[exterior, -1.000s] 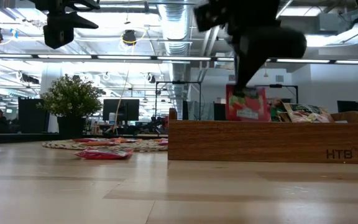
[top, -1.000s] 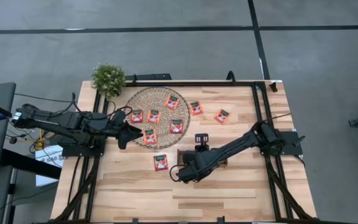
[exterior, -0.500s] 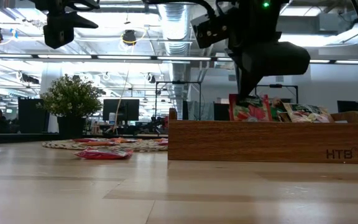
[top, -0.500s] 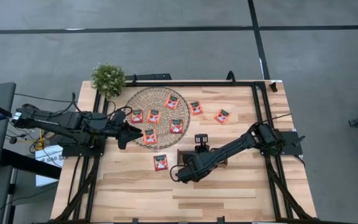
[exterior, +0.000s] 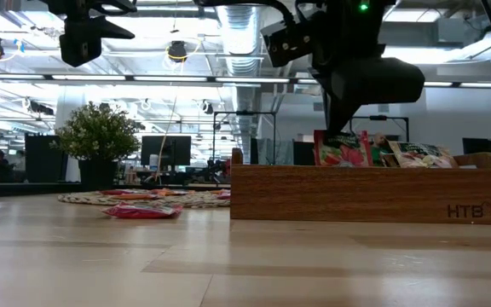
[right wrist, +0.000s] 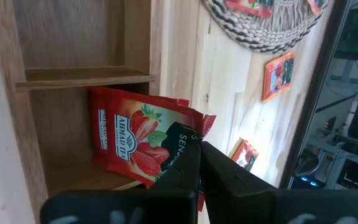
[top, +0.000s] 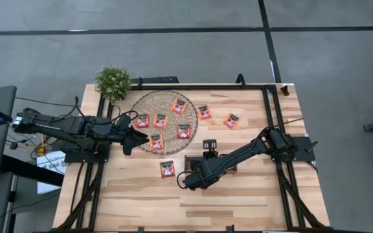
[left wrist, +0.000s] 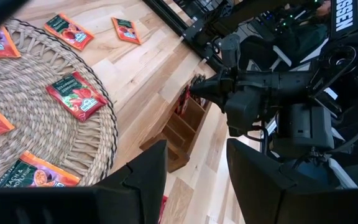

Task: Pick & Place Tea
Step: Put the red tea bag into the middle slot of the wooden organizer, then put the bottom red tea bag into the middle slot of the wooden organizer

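Red tea sachets lie flat on the round woven mat [top: 160, 120], and three more lie on the table, one [top: 167, 169] near the wooden tray [exterior: 365, 194]. My right gripper [right wrist: 197, 152] hangs over a middle compartment of the tray, shut on a red strawberry sachet [right wrist: 135, 143] that stands inside it. The sachet's top [exterior: 341, 147] shows above the tray's rim. More sachets [exterior: 416, 153] stand in the tray farther right. My left gripper [left wrist: 194, 155] hovers open and holding nothing above the mat's left edge [top: 133, 137]. My right gripper pinches the sachet's upper edge near one corner [right wrist: 182, 134] between its two fingers. The fingers come slanting down from above. The sachet stands nearly upright, its lower part inside the tray's compartment [right wrist: 73, 78] and its top above the rim.
A small potted plant [top: 113, 81] stands at the table's far left corner, beside the mat. Black frame rails run along the table's left, right and far edges. Bare wood lies between the tray and the near edge.
My right gripper has gone down a little toward the tray, still shut on the sachet. The sachet has sunk deeper into the compartment, so less of it shows above the rim.
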Tool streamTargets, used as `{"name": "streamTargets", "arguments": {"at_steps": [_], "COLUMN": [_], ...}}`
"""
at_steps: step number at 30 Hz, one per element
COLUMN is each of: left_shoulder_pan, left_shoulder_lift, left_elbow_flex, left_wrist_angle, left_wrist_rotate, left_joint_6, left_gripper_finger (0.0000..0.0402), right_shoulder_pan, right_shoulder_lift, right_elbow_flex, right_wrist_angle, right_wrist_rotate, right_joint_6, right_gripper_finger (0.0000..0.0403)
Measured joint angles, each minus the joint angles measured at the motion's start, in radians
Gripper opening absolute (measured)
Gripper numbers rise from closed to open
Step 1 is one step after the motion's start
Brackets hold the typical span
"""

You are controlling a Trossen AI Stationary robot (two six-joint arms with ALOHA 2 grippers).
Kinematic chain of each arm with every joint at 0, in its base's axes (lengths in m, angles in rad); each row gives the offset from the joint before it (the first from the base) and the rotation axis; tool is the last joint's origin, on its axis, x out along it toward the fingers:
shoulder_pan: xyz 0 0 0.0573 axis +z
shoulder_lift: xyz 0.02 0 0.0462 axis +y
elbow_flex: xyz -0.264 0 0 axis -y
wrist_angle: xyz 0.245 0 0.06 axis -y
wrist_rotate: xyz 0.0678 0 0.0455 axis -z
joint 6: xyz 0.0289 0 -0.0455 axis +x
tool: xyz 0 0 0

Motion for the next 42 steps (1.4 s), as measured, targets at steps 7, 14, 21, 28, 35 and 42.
{"name": "streamTargets", "arguments": {"at_steps": [7,14,21,28,35,42], "left_shoulder_pan": [0.000,0.000,0.000,0.000,0.000,-0.003], "left_shoulder_lift": [0.000,0.000,0.000,0.000,0.000,0.000], "left_elbow_flex": [0.000,0.000,0.000,0.000,0.000,0.000], "left_wrist_angle": [0.000,0.000,0.000,0.000,-0.002,0.001], "left_wrist_rotate": [0.000,0.000,0.000,0.005,0.031,0.068], "left_joint_6": [0.000,0.000,0.000,0.001,0.038,0.091], "left_gripper_finger": [0.0158,0.0158,0.0158,0.0158,0.0158,0.0158], "right_shoulder_pan": [-0.016,-0.032,-0.038,-0.031,-0.009,-0.035], "right_shoulder_lift": [0.000,0.000,-0.002,-0.037,-0.168,-0.339], "right_elbow_flex": [0.000,0.000,0.000,0.051,0.076,0.064], "right_wrist_angle": [0.003,0.006,-0.014,-0.086,-0.085,-0.084], "right_wrist_rotate": [-0.046,-0.045,-0.041,-0.034,-0.012,0.025], "right_joint_6": [0.001,0.008,0.016,0.064,0.066,0.050], "right_gripper_finger": [0.0005,0.0076,0.0132,0.0129,0.0095,0.0072]}}
